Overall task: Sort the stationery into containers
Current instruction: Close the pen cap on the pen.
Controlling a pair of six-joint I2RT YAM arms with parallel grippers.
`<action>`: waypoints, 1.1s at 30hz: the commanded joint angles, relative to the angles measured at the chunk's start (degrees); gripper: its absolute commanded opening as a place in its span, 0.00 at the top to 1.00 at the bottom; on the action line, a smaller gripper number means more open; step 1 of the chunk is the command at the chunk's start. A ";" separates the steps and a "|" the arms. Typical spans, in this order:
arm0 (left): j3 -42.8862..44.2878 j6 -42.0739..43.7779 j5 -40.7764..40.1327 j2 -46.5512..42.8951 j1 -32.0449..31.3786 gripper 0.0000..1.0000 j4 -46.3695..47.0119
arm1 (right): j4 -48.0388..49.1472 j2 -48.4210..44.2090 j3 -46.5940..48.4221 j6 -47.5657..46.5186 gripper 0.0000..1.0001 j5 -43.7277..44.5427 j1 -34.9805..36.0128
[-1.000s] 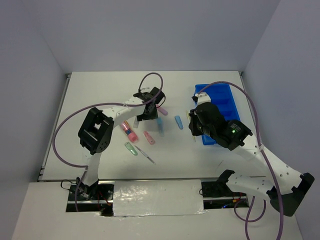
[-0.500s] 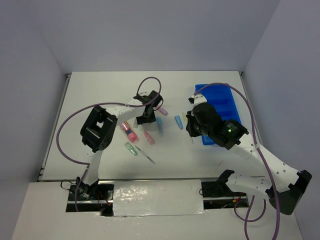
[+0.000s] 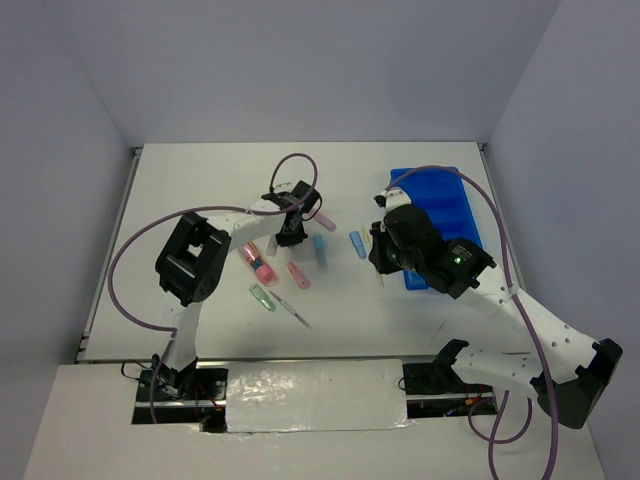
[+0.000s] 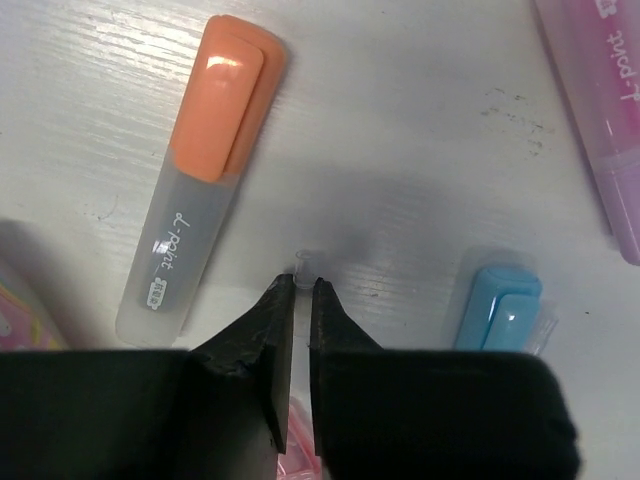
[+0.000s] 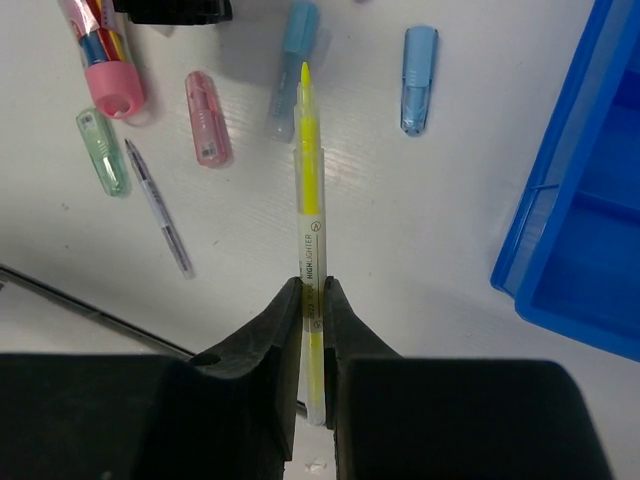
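Your right gripper [image 5: 312,292] is clamped on the yellow pen [image 5: 309,170]. Meanwhile your left gripper [image 4: 304,285] has its jaws pinched nearly together, just beside the orange marker [image 4: 200,190].

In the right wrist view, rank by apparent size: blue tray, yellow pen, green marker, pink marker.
blue tray, though cropped
yellow pen, nearer the camera, so unsure
pink marker and green marker look alike

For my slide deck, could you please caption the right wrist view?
Right gripper clamps a yellow pen, pastel markers scattered beyond its tip, blue tray at right.
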 commanded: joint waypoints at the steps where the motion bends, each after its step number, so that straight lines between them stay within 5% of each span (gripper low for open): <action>1: -2.87 -0.49 3.63 0.07 -0.13 0.85 0.43 | 3.13 -0.67 0.82 -0.81 1.00 -1.40 -0.20; 4: -3.58 0.30 4.33 -0.28 -0.21 1.00 0.69 | 4.10 -1.02 0.12 -0.98 1.00 -2.72 -0.29; 11: -7.00 3.47 6.79 -7.57 -1.62 1.00 6.75 | 12.17 -2.33 -6.80 -0.63 1.00 -8.33 -1.52; 20: -13.15 5.84 10.83 -27.43 -2.76 1.00 22.12 | 33.88 -11.12 -22.71 7.71 1.00 -14.93 -1.00; 26: -24.46 6.46 18.21 -41.31 -3.03 1.00 34.42 | 49.52 -19.99 -33.95 14.12 1.00 -14.50 6.55; 33: -39.60 4.26 30.52 -56.35 -3.55 1.00 58.16 | 58.07 -20.36 -37.95 18.26 1.00 2.89 22.63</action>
